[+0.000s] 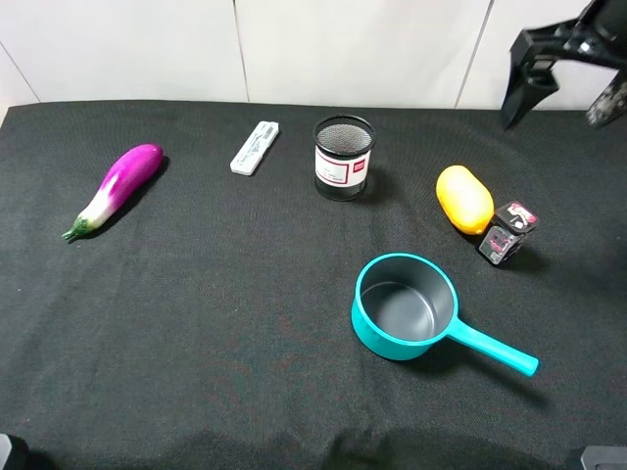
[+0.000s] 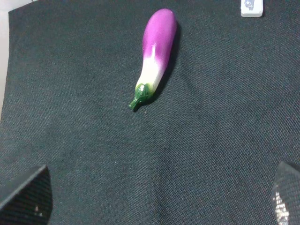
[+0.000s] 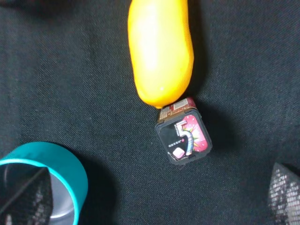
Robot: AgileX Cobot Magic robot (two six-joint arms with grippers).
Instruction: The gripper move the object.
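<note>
The object, a smooth yellow-orange oval fruit (image 1: 464, 199), lies on the black cloth at the right, one end touching a small gum box. In the right wrist view the object (image 3: 161, 51) fills the space ahead of the fingers. My right gripper (image 1: 558, 106) hangs high above the table's right side, over the cloth near the object. It (image 3: 154, 197) is open, fingertips (image 3: 23, 199) wide apart with nothing between them. My left gripper (image 2: 157, 197) is open over bare cloth, short of the eggplant (image 2: 157, 51).
A small gum box (image 1: 507, 233) marked 5 leans on the fruit. A teal saucepan (image 1: 377, 338) sits in front, handle pointing right. A mesh pen cup (image 1: 344, 157) and a white flat item (image 1: 255, 147) stand at the back; the purple eggplant (image 1: 118, 186) lies far left.
</note>
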